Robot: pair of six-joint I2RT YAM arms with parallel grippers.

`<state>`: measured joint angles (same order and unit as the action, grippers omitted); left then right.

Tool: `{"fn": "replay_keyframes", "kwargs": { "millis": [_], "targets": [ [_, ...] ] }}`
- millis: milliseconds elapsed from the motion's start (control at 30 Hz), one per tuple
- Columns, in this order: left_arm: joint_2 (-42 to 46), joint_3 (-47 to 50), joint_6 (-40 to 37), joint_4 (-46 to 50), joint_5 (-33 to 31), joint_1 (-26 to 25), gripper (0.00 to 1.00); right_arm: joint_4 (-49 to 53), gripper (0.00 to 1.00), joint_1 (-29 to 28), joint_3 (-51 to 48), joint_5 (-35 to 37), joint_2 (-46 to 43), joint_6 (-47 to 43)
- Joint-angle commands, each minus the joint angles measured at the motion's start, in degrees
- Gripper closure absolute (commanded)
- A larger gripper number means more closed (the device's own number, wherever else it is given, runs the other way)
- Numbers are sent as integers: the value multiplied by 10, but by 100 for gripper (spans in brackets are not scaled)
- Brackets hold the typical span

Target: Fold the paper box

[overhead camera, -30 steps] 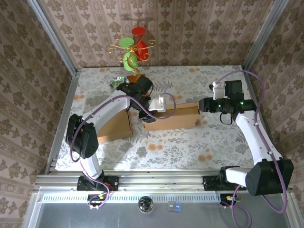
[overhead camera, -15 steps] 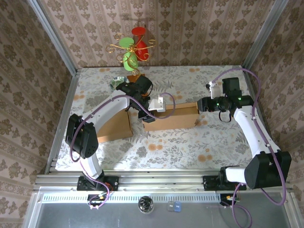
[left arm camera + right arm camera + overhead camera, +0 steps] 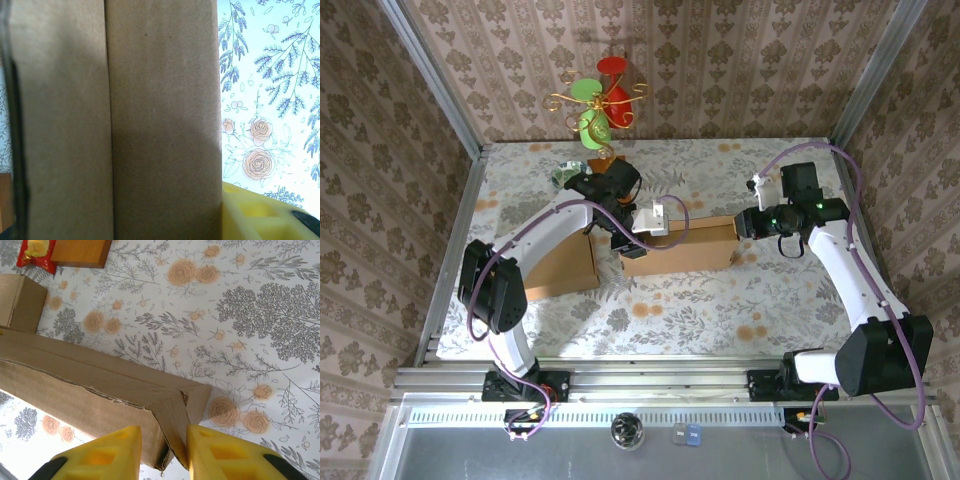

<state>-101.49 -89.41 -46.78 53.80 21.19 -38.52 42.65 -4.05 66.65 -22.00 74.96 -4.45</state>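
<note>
1. My right pincer [image 3: 164, 434] was closing on the end flap [image 3: 175, 407] of the paper box [image 3: 90, 382] between its fingers, I judged to fold it.
2. My left pincer [image 3: 626, 240] met the opposite end, probably steadying it; its grip I couldn't tell.

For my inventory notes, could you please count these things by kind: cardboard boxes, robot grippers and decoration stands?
Cardboard boxes: 2 (long paper box, smaller box)
Grippers: 2 (left gripper, right gripper)
Decoration stand: 1
Total: 5
</note>
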Motion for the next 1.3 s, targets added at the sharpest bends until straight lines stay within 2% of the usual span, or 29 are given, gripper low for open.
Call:
{"fn": "replay_keyframes", "kwargs": {
  "millis": [0,367,633,1033,1267],
  "targets": [
    [-1,-16,-8,33,9,3,55,18,72,-6,13,27,-14,-11],
    [-1,-16,-7,34,6,3,55,20,84,-24,30,49,1,-6],
    [-7,-25,5,30,5,3,55,23,99,-47,35,88,3,17],
    [-21,-38,59,12,23,4,57,-76,100,-86,-56,152,-56,135],
    [-20,-30,69,-3,12,5,56,-116,100,-91,-105,164,-84,159]
  ]
}}
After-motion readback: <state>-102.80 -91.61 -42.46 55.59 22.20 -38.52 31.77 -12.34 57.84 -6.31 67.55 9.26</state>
